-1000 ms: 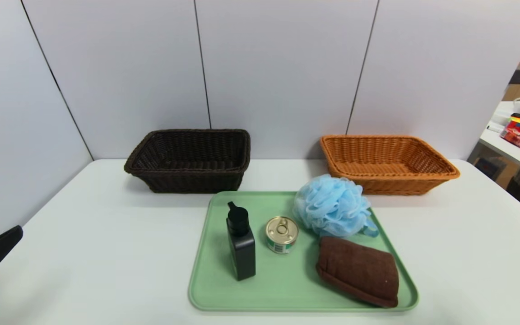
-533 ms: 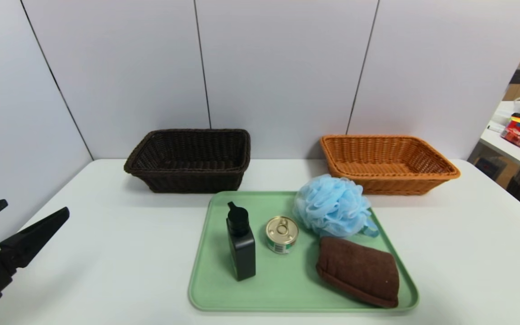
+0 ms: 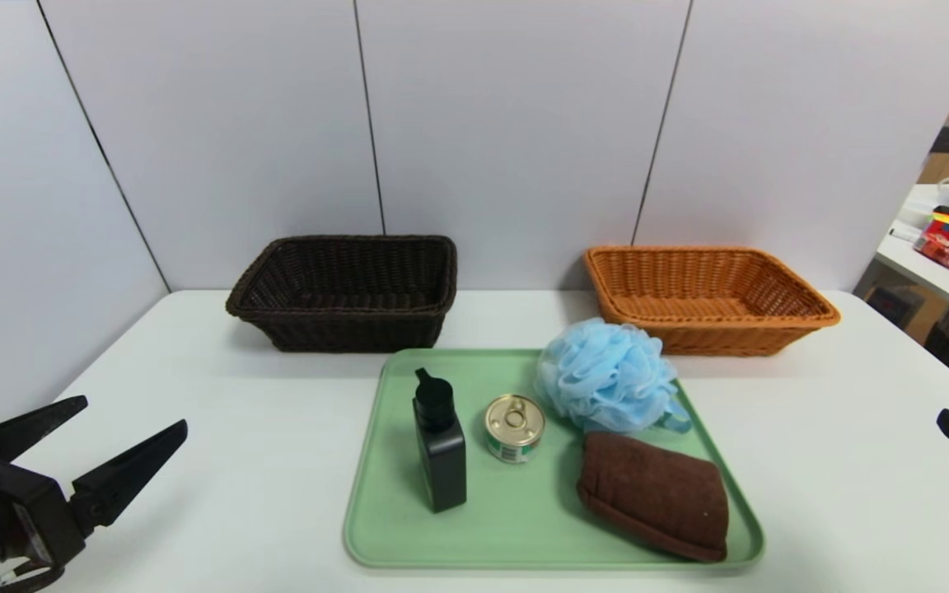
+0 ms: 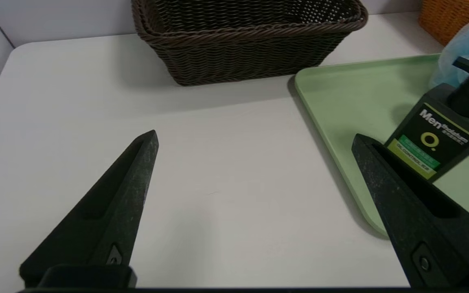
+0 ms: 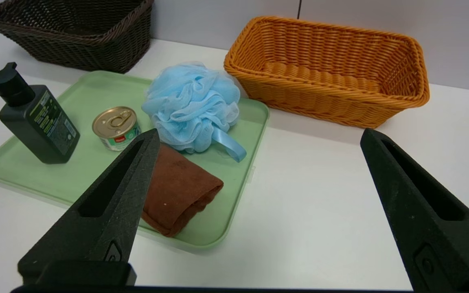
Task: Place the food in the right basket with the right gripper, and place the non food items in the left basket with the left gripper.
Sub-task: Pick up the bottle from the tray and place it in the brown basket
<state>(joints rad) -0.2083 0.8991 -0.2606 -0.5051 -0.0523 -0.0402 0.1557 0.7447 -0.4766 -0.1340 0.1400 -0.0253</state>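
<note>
Head view: green tray (image 3: 376,527) on white worktop (image 3: 236,412), carrying black bottle (image 3: 440,449), tin can (image 3: 514,427), blue pouf (image 3: 606,376), brown towel (image 3: 654,492); dark left basket (image 3: 347,290) and orange right basket (image 3: 705,298) at far side, both without contents. Left hand (image 3: 104,428) at near left, fingers wide, holding nothing; right hand at near right edge, only a tip visible. Left wrist view: bottle (image 4: 438,138) upright near the tray's left rim. Right wrist view: right hand (image 5: 259,138) spread wide, holding nothing; can (image 5: 116,127) sits between bottle and pouf. Risk: the can's close neighbours may be knocked; the tall bottle could topple if nudged.
</note>
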